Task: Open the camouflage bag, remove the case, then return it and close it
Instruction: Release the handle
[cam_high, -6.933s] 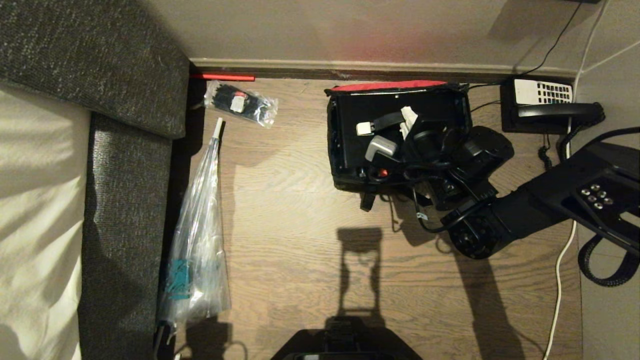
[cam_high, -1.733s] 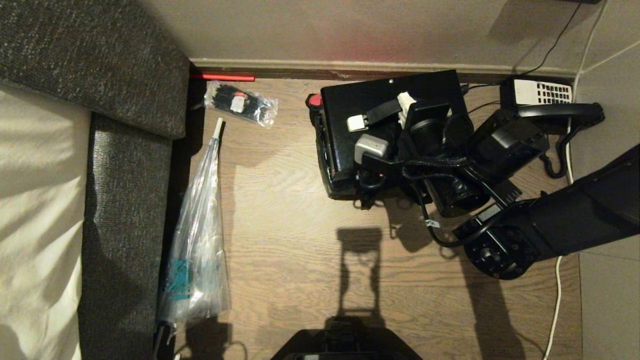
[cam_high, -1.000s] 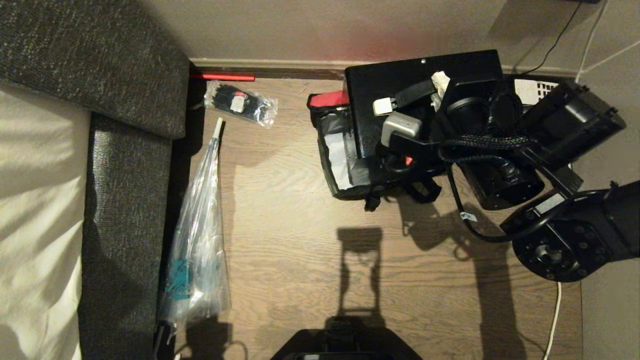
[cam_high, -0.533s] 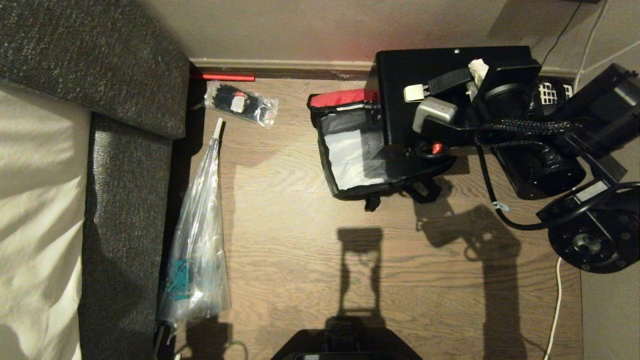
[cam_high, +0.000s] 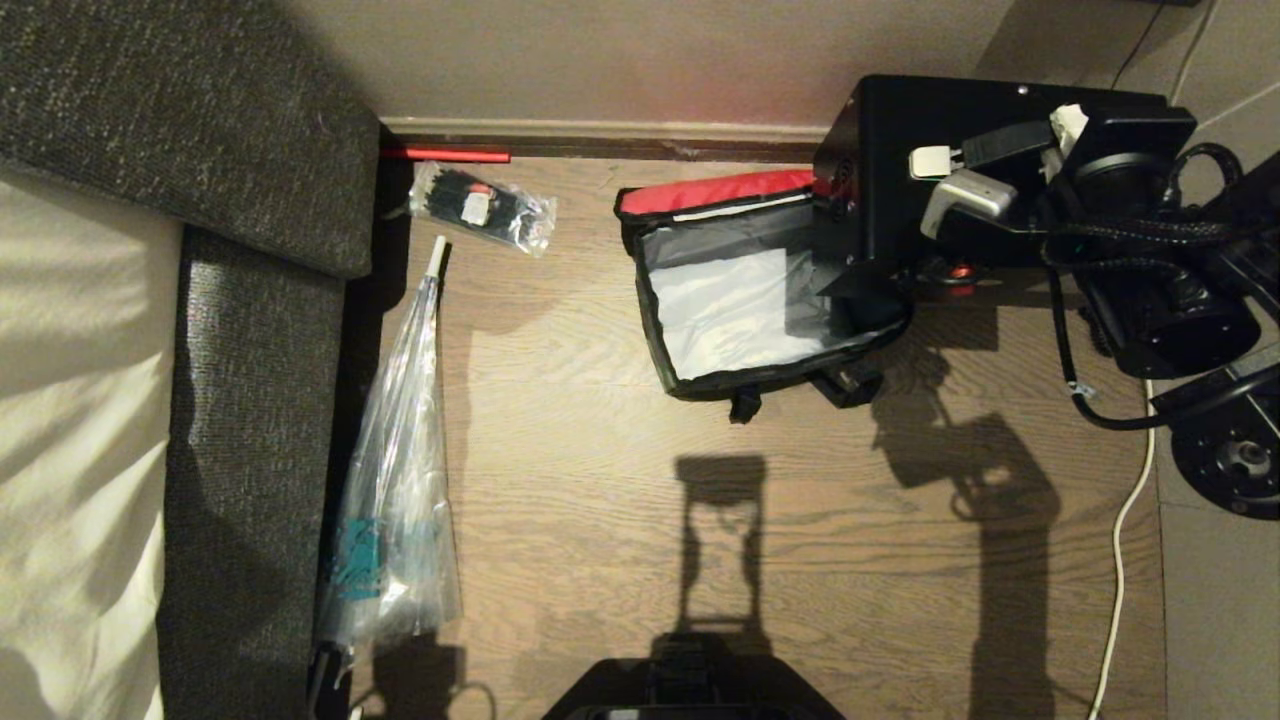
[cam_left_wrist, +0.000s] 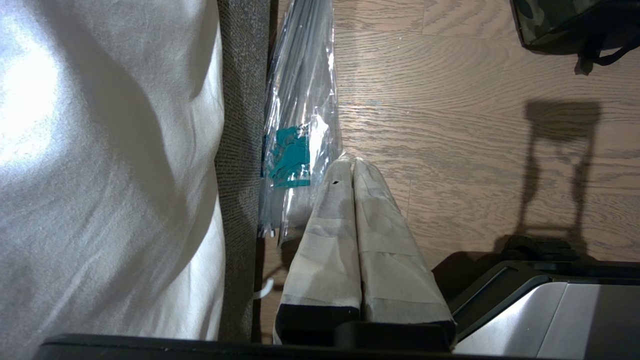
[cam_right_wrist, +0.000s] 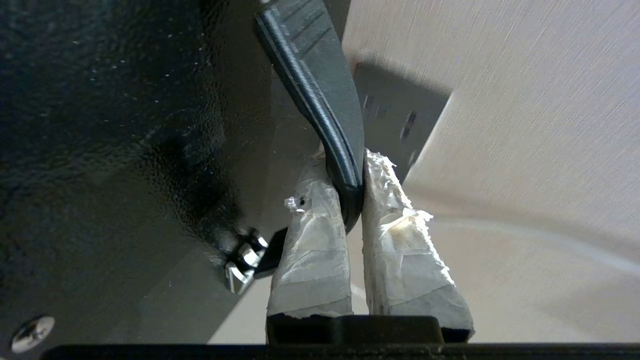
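Your left gripper (cam_left_wrist: 354, 167) hangs pressed together beside the clear plastic sleeve (cam_left_wrist: 300, 115). Farther out, your right gripper (cam_right_wrist: 352, 200) pinches the strap handle (cam_right_wrist: 320, 85) of the case (cam_high: 885, 190), lifted just beyond the open camouflage bag (cam_high: 745, 300).

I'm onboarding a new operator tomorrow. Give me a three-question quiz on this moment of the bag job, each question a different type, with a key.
1. True or false: the case lies flat inside the camouflage bag.
2. Multiple choice: the right tool is shut on what? A) the bag's red flap B) the case's strap handle C) the clear plastic sleeve
3. Fill in: the left tool is shut and holds ____.

Key
1. False: the case hangs lifted beside the open bag, toward the robot's right.
2. B
3. Nothing; it is parked low near the sleeve beside the sofa.
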